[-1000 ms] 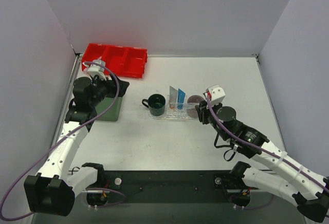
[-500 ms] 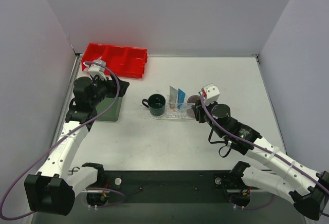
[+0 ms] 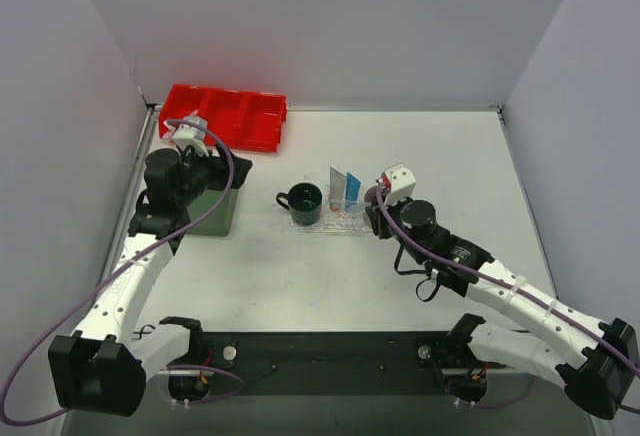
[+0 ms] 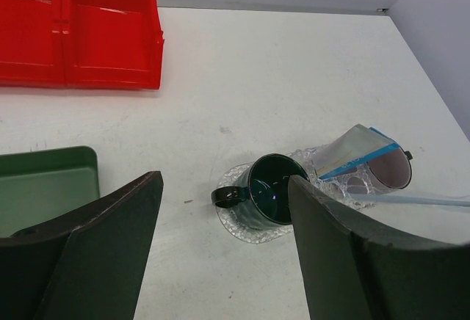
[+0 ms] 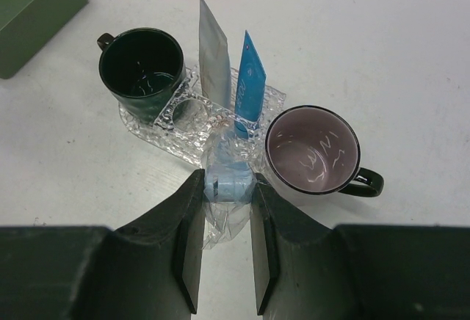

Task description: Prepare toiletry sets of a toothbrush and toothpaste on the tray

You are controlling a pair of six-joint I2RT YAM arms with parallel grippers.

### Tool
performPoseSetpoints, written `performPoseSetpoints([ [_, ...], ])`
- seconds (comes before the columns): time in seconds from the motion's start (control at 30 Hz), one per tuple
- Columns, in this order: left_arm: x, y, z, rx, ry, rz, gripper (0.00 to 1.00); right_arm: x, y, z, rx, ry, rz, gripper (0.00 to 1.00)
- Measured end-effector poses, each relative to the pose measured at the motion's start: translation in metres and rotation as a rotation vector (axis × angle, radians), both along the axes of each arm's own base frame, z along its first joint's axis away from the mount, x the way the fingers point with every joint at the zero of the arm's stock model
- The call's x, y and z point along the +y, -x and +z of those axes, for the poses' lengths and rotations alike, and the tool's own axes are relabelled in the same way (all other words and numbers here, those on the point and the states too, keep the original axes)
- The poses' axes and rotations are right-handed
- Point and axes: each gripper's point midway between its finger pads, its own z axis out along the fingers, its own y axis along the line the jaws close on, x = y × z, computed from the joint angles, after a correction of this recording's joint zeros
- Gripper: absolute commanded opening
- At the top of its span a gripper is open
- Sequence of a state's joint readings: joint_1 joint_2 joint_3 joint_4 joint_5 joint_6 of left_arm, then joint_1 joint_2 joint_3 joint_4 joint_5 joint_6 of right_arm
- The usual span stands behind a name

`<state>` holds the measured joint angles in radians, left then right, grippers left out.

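Where the right gripper [image 5: 225, 177] stands: well above the near rim of the tray [image 5: 158, 133], between the two mugs, its jaws clamped on the toothbrush [image 5: 229, 186]
Toothbrush: a pale bluish stick in a clear wrapper, pinched at one end with its length pointing ahead of the fingers; this hold likely lets the free tip be steered into the tray
Toothbrush tip: at the tray's rim in the left wrist view; whether it touches cannot be told
Blue toothpaste [image 5: 250, 78]: on the tray, standing upright just beyond the gripper, narrow end down, apparently propped by one of the tray's round wells
White-grey toothpaste [image 5: 213, 52]: upright just beside the blue one, held the same way
Tray: clear and bumpy, lying mid-table and carrying both tubes and both mugs
Green mug [image 5: 141, 63]: on the tray's left end, handle outward
Lilac-lined mug [image 5: 312, 151]: on the right end, just beside the gripper
Second toothbrush: none that I can make out
Left gripper [image 4: 224, 180]: fingers spread wide with nothing between them, hovering by the green square tray [image 4: 44, 180], well apart from the clear tray, probably to leave the other arm room
Red bin [image 4: 81, 34]: at the far left of the table [image 4: 294, 63]
Step in hand: by my judgement, pairing this brush with the blue tube
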<state>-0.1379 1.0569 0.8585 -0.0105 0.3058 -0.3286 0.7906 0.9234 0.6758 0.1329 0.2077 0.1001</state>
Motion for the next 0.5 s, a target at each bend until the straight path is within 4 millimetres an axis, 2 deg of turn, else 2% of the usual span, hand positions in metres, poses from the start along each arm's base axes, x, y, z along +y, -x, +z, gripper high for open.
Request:
performPoseSetpoints([
  [0.23,0.000,0.000,-0.001,0.000,-0.006,0.000,0.79,0.007,-0.007,-0.017,0.011,0.023,0.005,0.00],
  [0.5,0.001,-0.001,-0.001,-0.005,-0.017,-0.001,0.79,0.011,-0.011,-0.024,0.004,0.032,0.009,0.00],
])
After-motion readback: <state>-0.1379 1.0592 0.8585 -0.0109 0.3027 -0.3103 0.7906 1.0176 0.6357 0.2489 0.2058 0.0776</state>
